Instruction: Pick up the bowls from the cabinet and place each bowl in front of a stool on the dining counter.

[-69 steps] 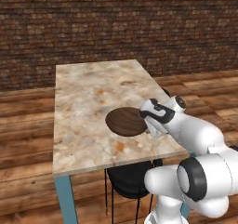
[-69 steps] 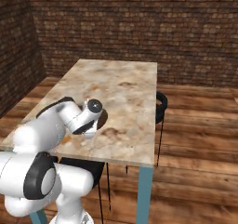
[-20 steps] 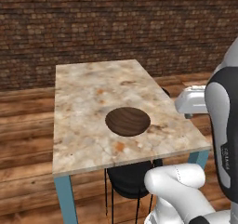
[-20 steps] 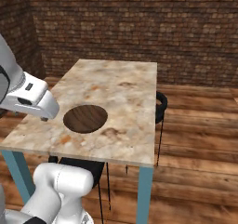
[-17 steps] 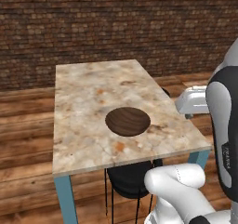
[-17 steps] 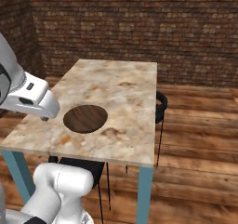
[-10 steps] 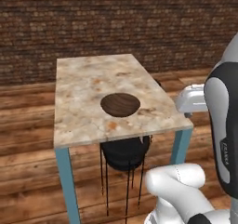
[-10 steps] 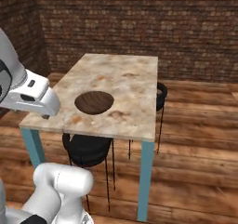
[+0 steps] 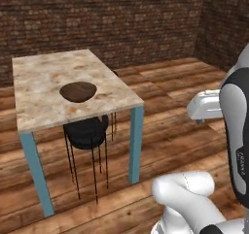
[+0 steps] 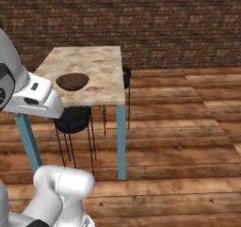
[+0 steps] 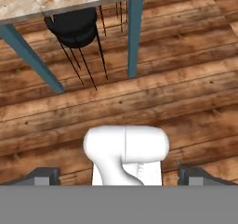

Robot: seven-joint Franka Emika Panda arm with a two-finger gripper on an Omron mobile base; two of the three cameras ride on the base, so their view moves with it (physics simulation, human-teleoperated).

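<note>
The gripper (image 11: 119, 174) is spread wide and empty above the wooden floor (image 11: 186, 97), well apart from the dark brown wood-grained bowl (image 9: 78, 91) on the beige marble tabletop (image 9: 39, 73).

- Counter (image 9: 48, 107): top of beige marble with rust veining, smooth, low sheen; slim legs a flat teal, matt, painted look.
- Bowl (image 9: 78, 91): dark brown, wood-grained, matt.
- Stool (image 9: 87, 131): black round seat, smooth with a faint sheen; legs thin dark metal rod.
- Floor (image 9: 165, 131): wood planks, reddish-brown, strong grain, slight gloss.
- Wall (image 9: 97, 19): dark brick, rough, matt.
- Arm (image 9: 238, 131): smooth white shell, plastic look, glossy; dark joints.
</note>
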